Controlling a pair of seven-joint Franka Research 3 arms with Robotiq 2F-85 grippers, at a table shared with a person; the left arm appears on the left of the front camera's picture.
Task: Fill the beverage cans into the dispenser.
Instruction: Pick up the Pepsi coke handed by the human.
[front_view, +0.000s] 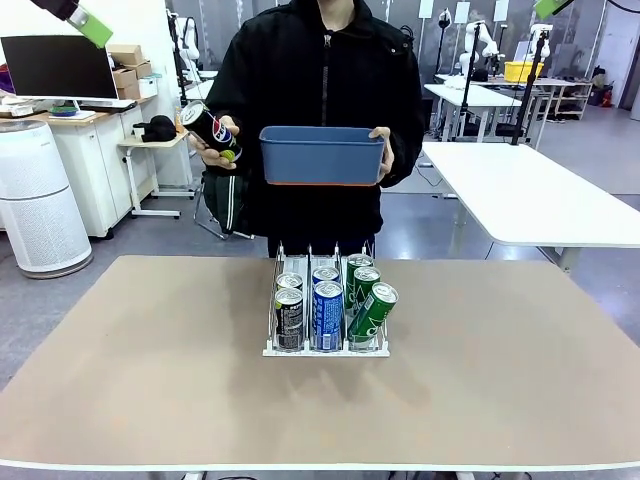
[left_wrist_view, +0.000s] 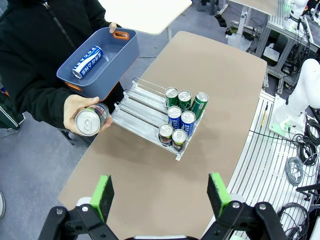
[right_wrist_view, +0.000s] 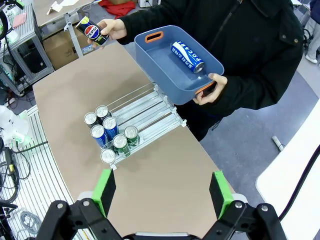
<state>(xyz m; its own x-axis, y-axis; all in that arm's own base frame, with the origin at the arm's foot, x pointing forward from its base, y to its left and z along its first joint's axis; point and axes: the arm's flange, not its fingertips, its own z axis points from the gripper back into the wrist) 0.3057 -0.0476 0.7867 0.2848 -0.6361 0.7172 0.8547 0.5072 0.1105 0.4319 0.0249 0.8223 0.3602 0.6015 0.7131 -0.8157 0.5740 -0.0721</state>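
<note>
Both arms sit high over the table (front_view: 150, 380). Left gripper (left_wrist_view: 160, 187) and right gripper (right_wrist_view: 162, 186) hang spread wide, nothing between the green pads. Dispenser (left_wrist_view: 137, 102) stands mid-table with seven cans (front_view: 328, 305) crowded at its near end: two dark in the robot's left lane, two blue in the middle, three green on the right. The front green can (front_view: 372, 312) leans off upright. The far halves of all lanes are bare. The person across the table holds a blue bin (front_view: 322, 160) in one hand, with one blue can (left_wrist_view: 87, 61) lying inside. The other hand (front_view: 212, 150) holds out a dark can (front_view: 210, 128), tilted, on the robot's left side. Loading looks well along, two cans to go. My read: the left arm is nearer the offered can. Take it round mid-body, clear of the person's fingers, and square it upright. Lower it straight between the thin dividers into the bare stretch behind the dark pair, and release only once it stands on the lane floor.
</note>
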